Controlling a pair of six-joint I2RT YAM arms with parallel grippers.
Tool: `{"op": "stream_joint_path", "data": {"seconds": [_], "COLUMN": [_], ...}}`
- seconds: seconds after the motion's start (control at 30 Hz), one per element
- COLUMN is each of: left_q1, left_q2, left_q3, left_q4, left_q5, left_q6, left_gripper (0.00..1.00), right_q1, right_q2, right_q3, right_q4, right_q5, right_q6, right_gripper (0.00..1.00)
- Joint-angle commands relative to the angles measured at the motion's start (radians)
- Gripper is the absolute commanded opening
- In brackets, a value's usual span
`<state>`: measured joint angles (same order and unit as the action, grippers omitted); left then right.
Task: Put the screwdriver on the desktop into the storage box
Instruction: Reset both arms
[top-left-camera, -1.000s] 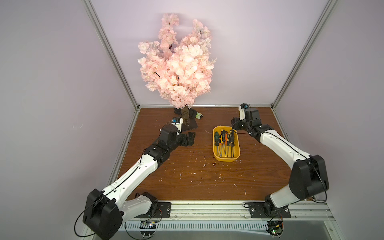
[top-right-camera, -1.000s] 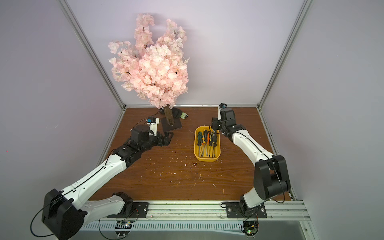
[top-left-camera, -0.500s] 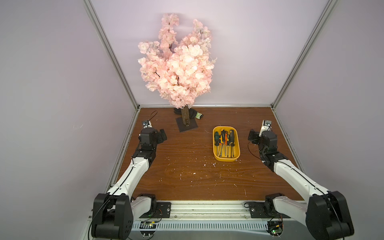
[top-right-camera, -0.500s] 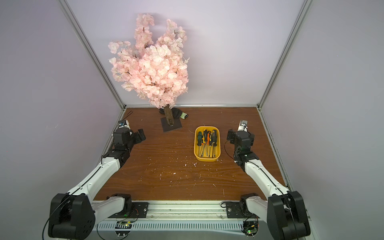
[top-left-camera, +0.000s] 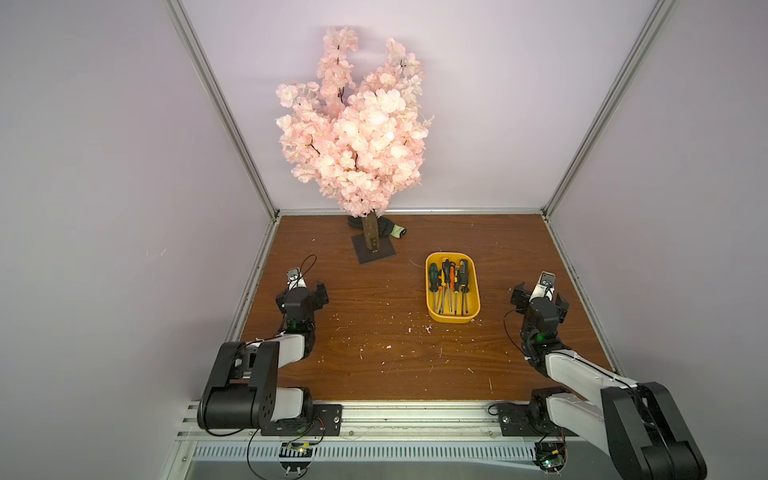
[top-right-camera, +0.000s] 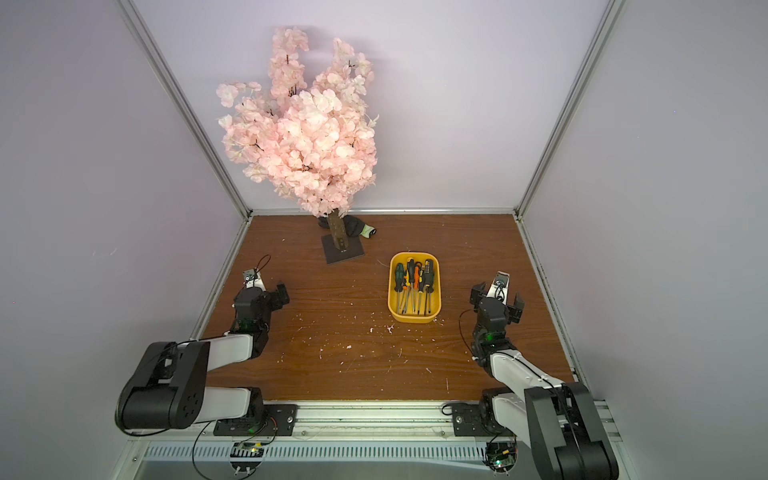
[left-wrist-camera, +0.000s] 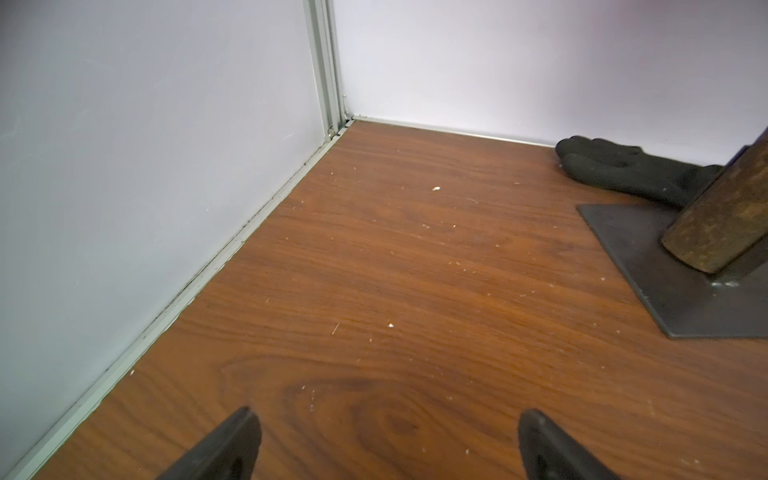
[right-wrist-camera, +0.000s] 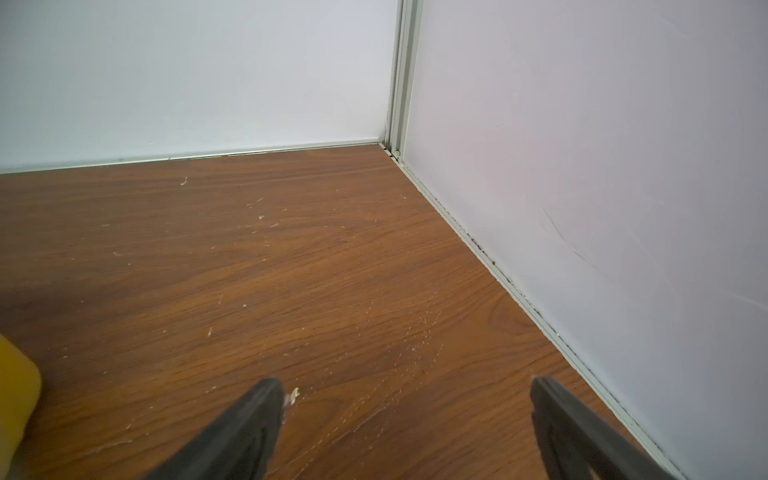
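Screwdrivers (top-left-camera: 451, 286) all inside storage box (top-left-camera: 453, 329), centre-right in a top view, shafts running top-to-bottom. None seen on desktop (top-left-camera: 374, 357). Right gripper (right-wrist-camera: 405, 386) nearer box, left gripper (left-wrist-camera: 384, 428) well apart. Both spread wide, empty.

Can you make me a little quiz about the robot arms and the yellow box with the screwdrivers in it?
1. True or false: the left gripper is shut on a screwdriver.
2. Where do the colourful-handled screwdrivers lie? A: in the yellow plastic storage box; B: under the pink blossom tree; C: on the bare reddish-brown wooden desktop.
3. Fill in: the right gripper is ___.
Key: 1 false; 2 A; 3 open.
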<state>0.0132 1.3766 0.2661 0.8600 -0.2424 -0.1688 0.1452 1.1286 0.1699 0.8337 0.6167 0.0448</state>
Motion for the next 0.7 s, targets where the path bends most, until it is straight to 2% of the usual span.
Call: {"op": "stream_joint_path", "data": {"seconds": [0.0,0.07,0.17,0.2,0.23,0.3,0.33,0.4,0.5,0.67], "left_q1": [0.004,0.004,-0.028,-0.043,-0.053,-0.058,-0.058,-0.058,-0.058,-0.059], "left_q2": [0.028,0.066,0.137,0.182,0.19,0.166,0.17,0.177,0.176,0.177], "left_q3": [0.003,-0.037,-0.094,-0.113,-0.112,-0.078,-0.08,-0.082,-0.084,-0.087], "left_q4": [0.182,0.29,0.458,0.563,0.591,0.478,0.485,0.504,0.505,0.51], "left_q5": [0.045,0.041,0.032,0.018,0.008,-0.004,-0.003,-0.003,-0.003,-0.003], "left_q6": [0.055,0.059,0.093,0.119,0.131,0.126,0.126,0.13,0.13,0.13], "left_gripper": [1.0,1.0,0.99,1.0,1.0,1.0,1.0,1.0,1.0,1.0], "right_q1": [-0.008,-0.007,-0.008,-0.007,-0.008,-0.006,-0.005,-0.008,-0.016,-0.015], "right_q2": [0.049,0.113,0.249,0.304,0.351,0.447,0.449,0.385,0.433,0.414], "right_q3": [-0.038,-0.046,-0.067,-0.078,-0.083,-0.074,-0.06,0.029,-0.001,0.016], "right_q4": [0.324,0.392,0.551,0.628,0.696,0.776,0.743,0.476,0.619,0.553], "right_q5": [-0.082,-0.154,-0.163,-0.181,-0.222,-0.274,-0.264,-0.244,-0.254,-0.251], "right_q6": [0.008,-0.018,-0.027,-0.035,-0.051,-0.09,-0.088,-0.053,-0.063,-0.054], "right_gripper": [0.99,0.99,0.99,0.99,0.99,0.99,0.99,0.99,1.0,0.99]}}
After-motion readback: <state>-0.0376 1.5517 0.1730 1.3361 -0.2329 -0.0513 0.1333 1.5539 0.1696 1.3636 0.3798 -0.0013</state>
